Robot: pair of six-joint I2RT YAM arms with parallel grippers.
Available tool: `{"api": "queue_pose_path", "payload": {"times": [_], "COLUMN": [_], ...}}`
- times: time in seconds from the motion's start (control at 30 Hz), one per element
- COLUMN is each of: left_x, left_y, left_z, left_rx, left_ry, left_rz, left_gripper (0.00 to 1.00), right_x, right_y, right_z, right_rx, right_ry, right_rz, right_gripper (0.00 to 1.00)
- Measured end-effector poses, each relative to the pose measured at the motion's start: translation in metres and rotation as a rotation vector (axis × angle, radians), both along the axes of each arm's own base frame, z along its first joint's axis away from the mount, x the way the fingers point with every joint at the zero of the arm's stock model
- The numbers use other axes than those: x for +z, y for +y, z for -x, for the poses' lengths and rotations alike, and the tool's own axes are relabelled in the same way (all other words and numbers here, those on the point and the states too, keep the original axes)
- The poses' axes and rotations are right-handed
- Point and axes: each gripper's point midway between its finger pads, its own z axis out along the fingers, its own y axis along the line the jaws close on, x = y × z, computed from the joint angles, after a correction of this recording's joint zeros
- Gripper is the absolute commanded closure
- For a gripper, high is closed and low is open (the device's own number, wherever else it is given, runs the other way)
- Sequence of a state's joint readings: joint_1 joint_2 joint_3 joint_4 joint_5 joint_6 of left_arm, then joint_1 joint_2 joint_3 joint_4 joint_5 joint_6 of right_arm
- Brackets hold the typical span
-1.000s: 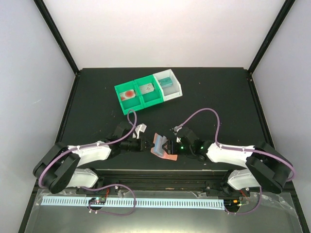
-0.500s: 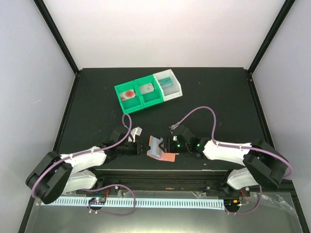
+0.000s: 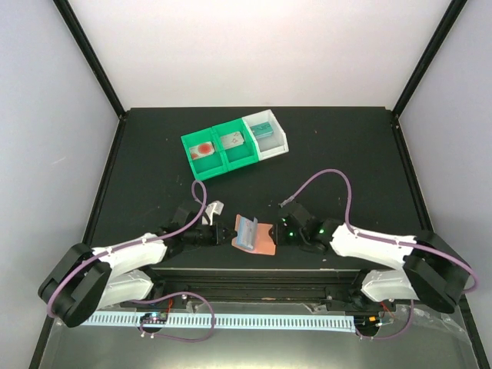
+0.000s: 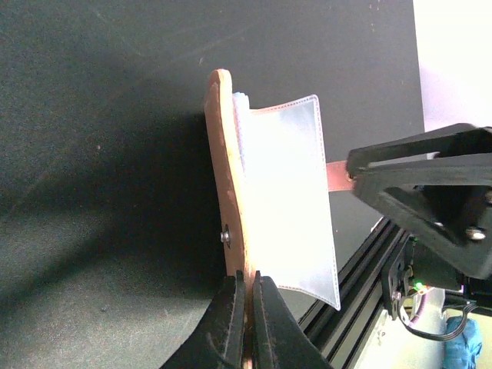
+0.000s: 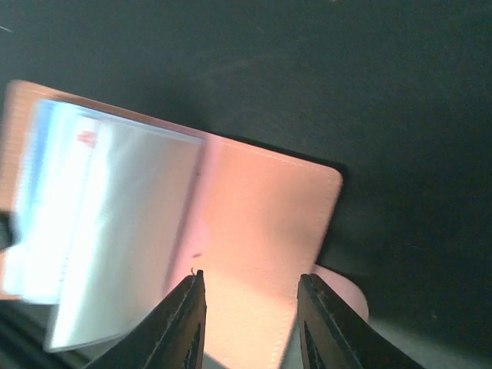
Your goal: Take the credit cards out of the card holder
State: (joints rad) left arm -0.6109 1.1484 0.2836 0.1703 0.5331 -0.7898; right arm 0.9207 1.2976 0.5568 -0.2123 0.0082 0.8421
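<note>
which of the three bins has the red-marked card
The leftmost green bin; the middle green one holds a pale card, the white one a teal card.

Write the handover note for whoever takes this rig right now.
Left gripper: shut on the brown cover edge of the card holder.
Right gripper: open, fingers over its salmon flap.
Holder lies open on the table between the grippers.
Done: three credit cards sit in the trays, one each.
Left: a red mark in the pale sleeve suggests another card inside; pull it.
</note>
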Motion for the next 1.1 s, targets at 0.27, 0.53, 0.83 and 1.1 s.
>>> {"api": "queue_pose_path", "payload": {"times": [0.27,0.53,0.83,1.1], "left_x": [0.001,0.000,0.000,-0.005], "left_y": [0.001,0.001,0.001,0.004], "left_z": [0.000,0.000,0.000,0.001], "left_rx": [0.004,0.004,0.006,0.017], "left_ry": [-0.002,-0.002,-0.002,0.010], "left_rz": [-0.002,-0.003,-0.004,-0.013], "left_gripper": [0.98,0.98,0.99,0.98], "right_x": [0.057,0.069,0.038,0.015], "right_y": [0.043,0.090,0.089,0.067], "right_z": [0.003,0.007,0.002,0.001], "right_rx": [0.106,0.177,0.144,0.100], "right_ry": [-0.056,-0.017,0.040,0.032], "right_rz": [-0.238,-0.349,-0.251,-0.146], "right_gripper": [0.70,0.87,0.88,0.88]}}
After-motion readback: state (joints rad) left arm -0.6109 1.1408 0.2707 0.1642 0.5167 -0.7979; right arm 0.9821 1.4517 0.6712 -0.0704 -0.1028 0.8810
